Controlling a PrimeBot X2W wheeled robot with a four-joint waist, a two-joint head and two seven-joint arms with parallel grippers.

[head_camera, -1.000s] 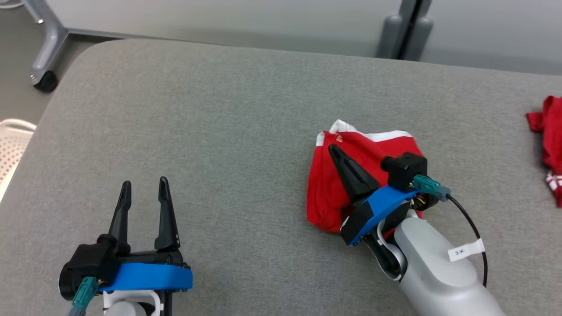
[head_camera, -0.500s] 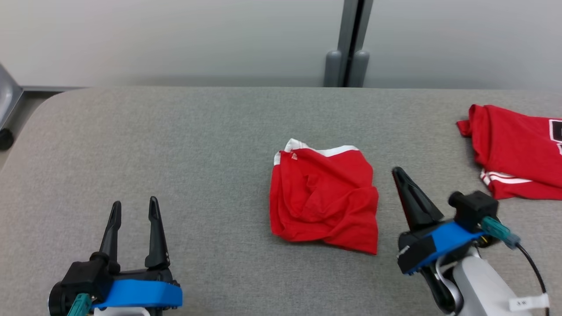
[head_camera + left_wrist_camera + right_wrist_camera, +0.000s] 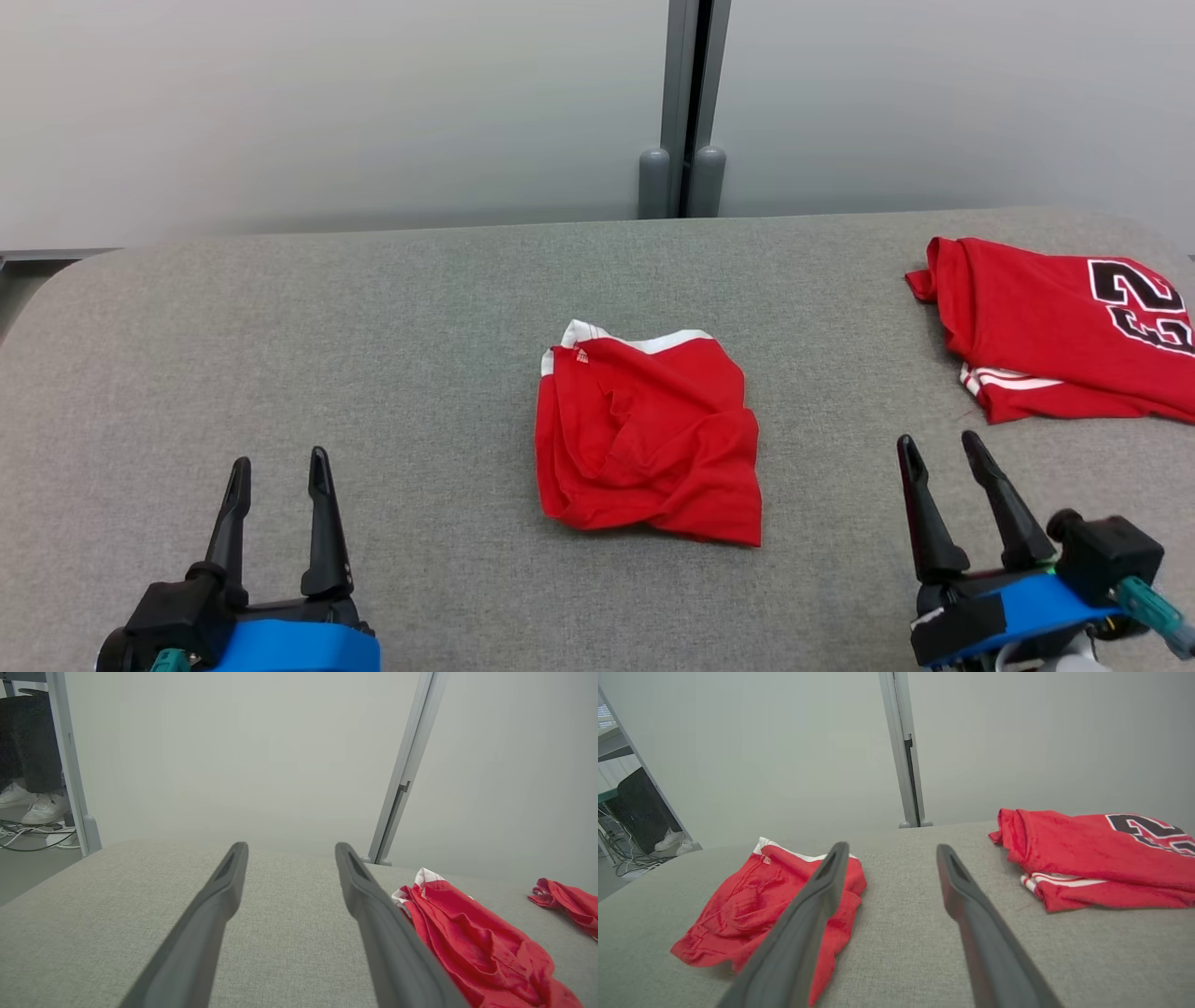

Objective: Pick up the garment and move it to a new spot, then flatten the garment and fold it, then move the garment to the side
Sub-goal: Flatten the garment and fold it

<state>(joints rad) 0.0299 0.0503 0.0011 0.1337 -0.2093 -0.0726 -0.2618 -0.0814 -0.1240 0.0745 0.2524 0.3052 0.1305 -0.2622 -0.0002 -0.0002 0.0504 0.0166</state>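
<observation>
"What was the biggest thing there?"

"A pale wall (image 3: 327,112) stood at the back, with a grey post (image 3: 686,93) in it. In front of it was a big grey table (image 3: 327,327) with a soft cloth top."

"What lay on the table?"

"A red jersey (image 3: 1036,317) with black numbers lay at the far right. The garment (image 3: 644,448) was red with a white band at its far edge. It lay bunched in a lumpy square in the middle of the table."

"Did anything touch the garment?"

"No. Both grippers were apart from it. The left gripper (image 3: 280,459) was at the near left. Its two fingers were spread, with nothing between them. The right gripper (image 3: 937,439) was at the near right, to the right of the garment. Its fingers were spread too and held nothing."

"Anything small?"

"In the left wrist view, white shoes (image 3: 32,805) stood on the floor past the table, by some cables (image 3: 28,835)."
</observation>
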